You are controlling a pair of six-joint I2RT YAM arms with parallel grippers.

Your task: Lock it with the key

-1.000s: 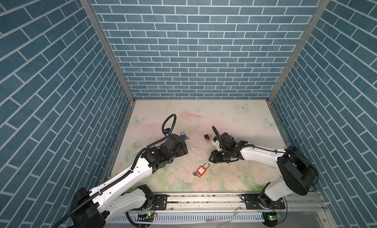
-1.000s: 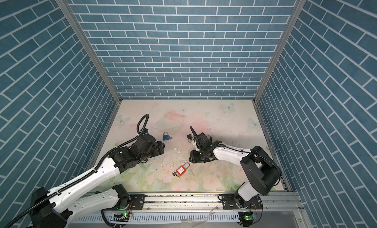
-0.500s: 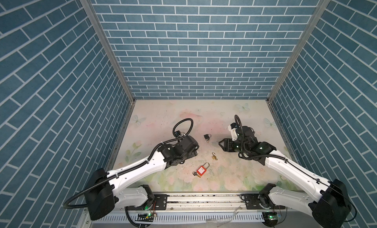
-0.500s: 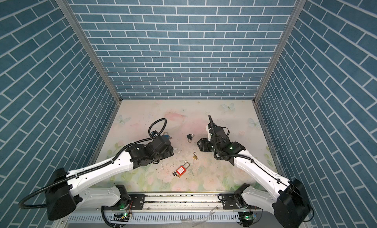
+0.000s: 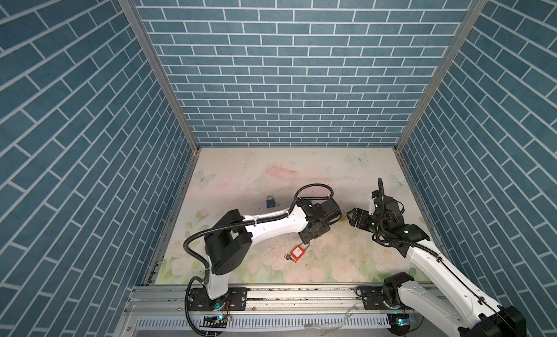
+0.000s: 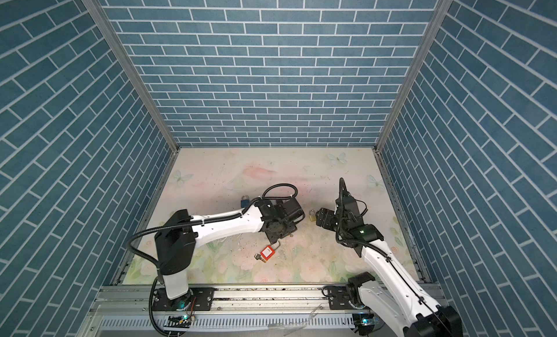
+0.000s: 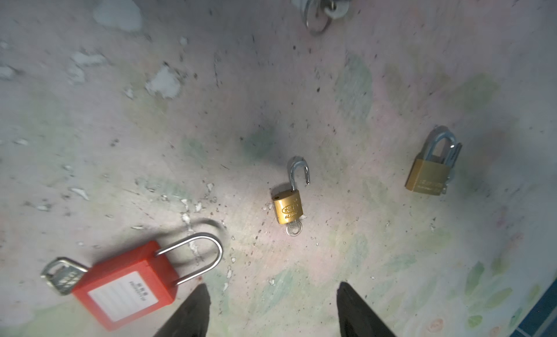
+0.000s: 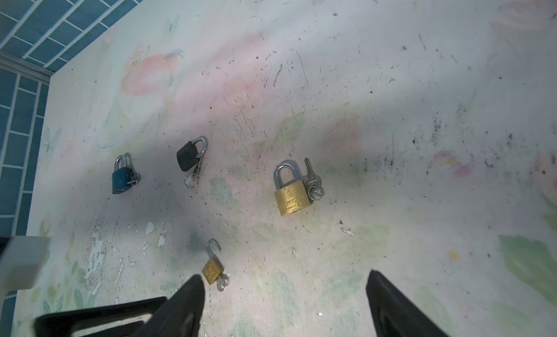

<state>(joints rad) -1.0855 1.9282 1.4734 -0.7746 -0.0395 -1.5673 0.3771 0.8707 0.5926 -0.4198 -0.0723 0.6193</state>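
the small brass padlock [image 7: 287,204] lies flat on the counter [image 7: 361,79], its shackle swung open and its key [image 7: 294,229] seated in the base. the left end effector [image 7: 272,290] hovers just short of it, fingers spread and empty. the right end effector [image 8: 283,278] is likewise wide apart and holds nothing. this looks like the approach step: next, one side must pin the body, press the shackle home, then turn the key.
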